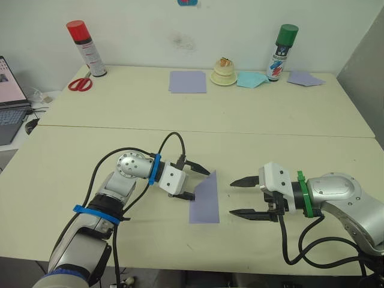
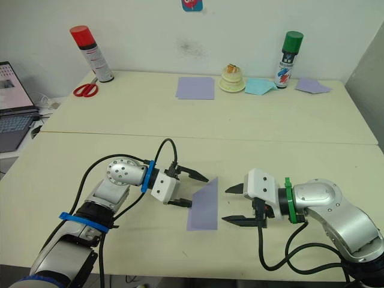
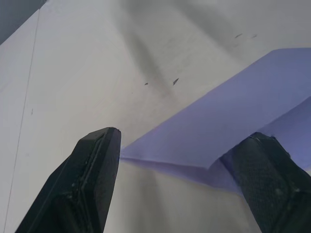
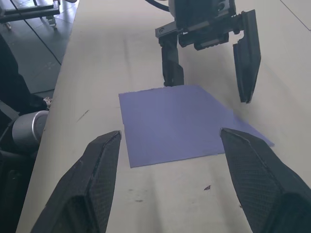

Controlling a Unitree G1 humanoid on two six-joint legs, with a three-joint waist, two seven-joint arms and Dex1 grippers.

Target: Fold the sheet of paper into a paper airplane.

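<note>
Between our grippers, the sheet of paper (image 1: 204,199) lies on the table (image 1: 252,120), long axis running away from us. Left gripper (image 1: 195,182), nearer, straddles its raised edge, jaws wide, gripping nothing; right gripper (image 1: 240,197) gapes empty beside it.

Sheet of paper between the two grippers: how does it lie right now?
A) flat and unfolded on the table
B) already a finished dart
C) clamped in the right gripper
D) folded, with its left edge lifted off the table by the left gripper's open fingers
D: the sheet of paper shows a raised flap at the left gripper, whose fingers are spread; the right gripper stands open and apart from it.
</note>
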